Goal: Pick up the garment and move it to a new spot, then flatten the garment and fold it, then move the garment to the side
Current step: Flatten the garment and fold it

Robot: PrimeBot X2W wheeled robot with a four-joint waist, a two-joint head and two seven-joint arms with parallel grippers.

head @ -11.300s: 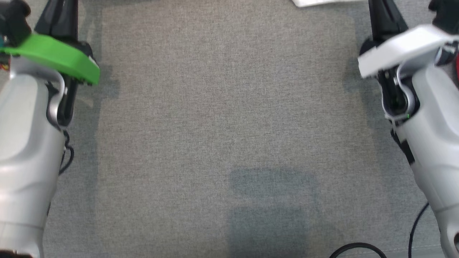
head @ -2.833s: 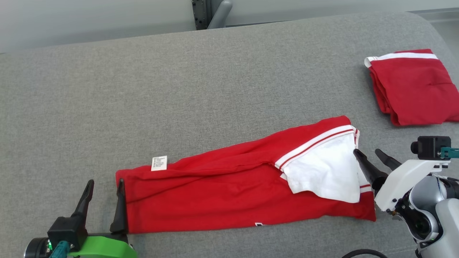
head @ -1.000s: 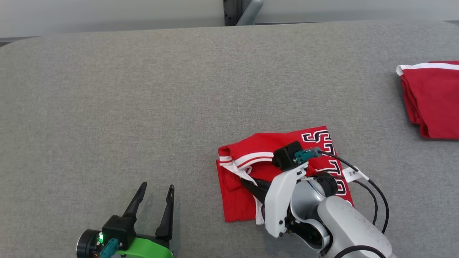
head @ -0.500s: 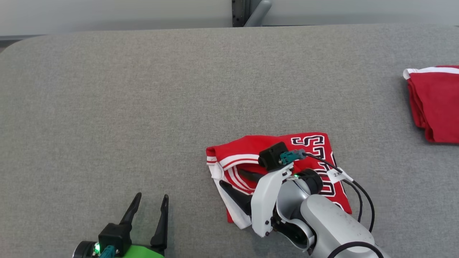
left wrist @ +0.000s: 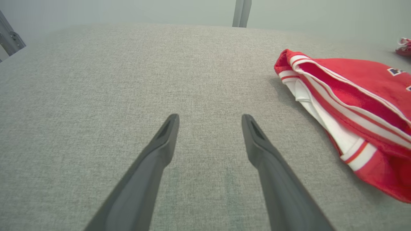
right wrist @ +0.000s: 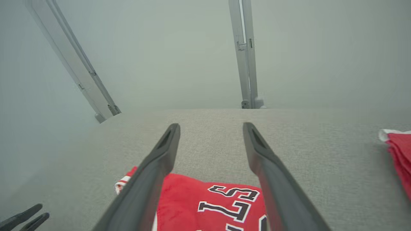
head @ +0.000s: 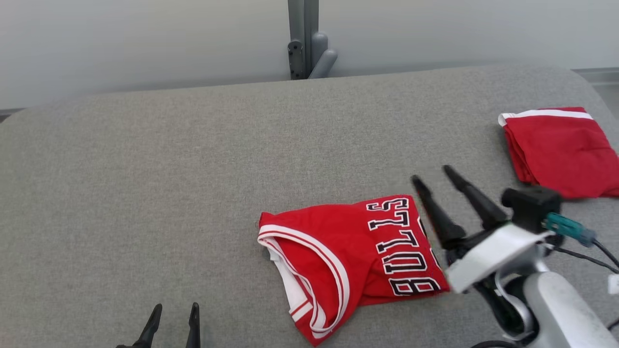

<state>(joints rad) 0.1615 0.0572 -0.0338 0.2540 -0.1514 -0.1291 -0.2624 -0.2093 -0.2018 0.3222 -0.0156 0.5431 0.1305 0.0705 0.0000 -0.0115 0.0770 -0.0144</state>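
The red Bulls jersey (head: pixel 348 251) lies folded on the grey padded table (head: pixel 145 169), right of centre. The right gripper (head: pixel 431 173) hovers by its right edge, fingers spread and empty; the left gripper (head: pixel 175 306), also spread wide, is well apart to its left. Another folded red garment (head: pixel 561 150) lies far right.

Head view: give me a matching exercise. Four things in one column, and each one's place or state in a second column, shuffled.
Column A
1. jersey
2. plain red garment
3. left claw
4. right claw

Column B
a. folded, far right
b. open, at the bottom edge, left of centre
c. folded, centre, lettering facing up
d. open, at the jersey's right edge

Pairs: 1-c, 2-a, 3-b, 4-d
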